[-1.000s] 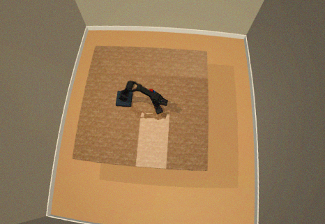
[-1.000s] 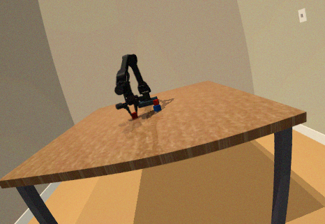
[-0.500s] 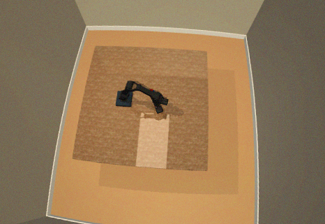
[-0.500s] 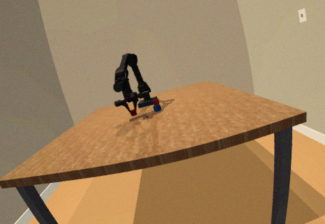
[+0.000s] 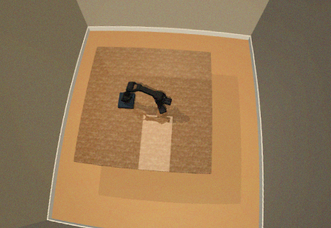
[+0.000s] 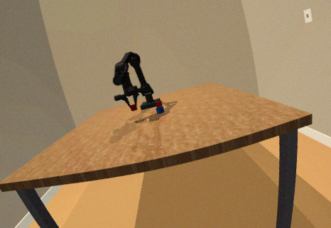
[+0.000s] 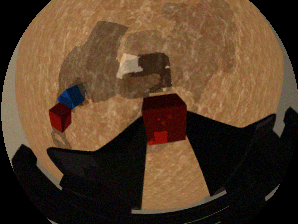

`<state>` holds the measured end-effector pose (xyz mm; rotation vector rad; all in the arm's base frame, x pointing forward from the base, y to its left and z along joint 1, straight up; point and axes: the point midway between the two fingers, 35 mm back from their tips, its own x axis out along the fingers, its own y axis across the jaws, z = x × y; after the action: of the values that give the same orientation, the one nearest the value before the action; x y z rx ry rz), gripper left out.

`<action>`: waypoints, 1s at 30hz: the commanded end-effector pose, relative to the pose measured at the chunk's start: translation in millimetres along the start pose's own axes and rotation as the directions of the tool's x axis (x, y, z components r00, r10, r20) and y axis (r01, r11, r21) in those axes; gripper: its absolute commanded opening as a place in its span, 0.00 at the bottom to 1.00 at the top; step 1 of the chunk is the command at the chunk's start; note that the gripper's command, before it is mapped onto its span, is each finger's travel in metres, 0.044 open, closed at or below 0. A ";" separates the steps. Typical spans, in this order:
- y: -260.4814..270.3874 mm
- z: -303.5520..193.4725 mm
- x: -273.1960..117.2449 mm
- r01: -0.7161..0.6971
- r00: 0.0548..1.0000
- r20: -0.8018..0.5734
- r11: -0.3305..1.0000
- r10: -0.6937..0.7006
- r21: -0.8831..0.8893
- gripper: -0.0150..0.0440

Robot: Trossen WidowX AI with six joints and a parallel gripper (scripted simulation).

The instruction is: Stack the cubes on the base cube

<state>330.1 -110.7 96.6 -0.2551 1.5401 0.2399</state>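
Observation:
My gripper [image 6: 133,106] [image 7: 163,117] is shut on a loose red cube [image 6: 133,108] [image 7: 164,116], held between the fingertips above the table. The blue base cube [image 6: 160,111] [image 7: 72,96] stands on the table, to the right of the held cube in the exterior view and to its left in the wrist view. Another red cube [image 6: 158,103] [image 7: 60,118] sits on top of the blue cube, off to one side. The exact corner it caps is too small to tell. No cube can be made out in the top view.
The arm [image 5: 149,91] [image 6: 139,73] reaches over the wooden table [image 5: 106,139] [image 6: 213,121] from its dark base [image 5: 122,104] [image 6: 145,106]. The base stands behind the cubes in the exterior view. Arm shadows and a bright light patch [image 5: 155,146] fall on the table.

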 end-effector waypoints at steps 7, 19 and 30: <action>2.1 -2.8 -36.3 0.009 1.000 0.009 1.000 -0.009 -0.003 0.43; 21.5 6.6 -39.5 0.006 1.000 0.010 0.998 -0.007 0.067 0.43; 54.6 20.9 -37.2 0.001 1.000 0.012 0.983 -0.003 0.184 0.43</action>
<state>332.0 -61.9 131.8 -0.1349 1.5457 0.1252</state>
